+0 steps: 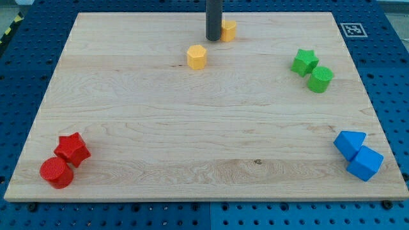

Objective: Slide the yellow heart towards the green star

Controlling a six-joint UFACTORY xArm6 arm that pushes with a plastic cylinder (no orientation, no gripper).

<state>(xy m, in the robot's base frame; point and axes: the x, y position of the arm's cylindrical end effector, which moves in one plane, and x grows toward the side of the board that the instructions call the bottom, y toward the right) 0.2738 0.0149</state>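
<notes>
The yellow heart (229, 29) lies near the view's top edge of the wooden board (192, 128), partly hidden behind my rod. My tip (213, 38) rests on the board, touching the heart's left side. The green star (305, 61) sits at the view's upper right, well to the right of the heart and slightly lower. A yellow hexagon block (197, 56) lies just below and left of my tip, apart from it.
A green cylinder (320, 79) touches the green star's lower right. A red star (72, 149) and a red cylinder (56, 172) sit at the lower left. Two blue blocks (350, 143) (365, 163) sit at the lower right. A fiducial marker (352, 29) is at the top right corner.
</notes>
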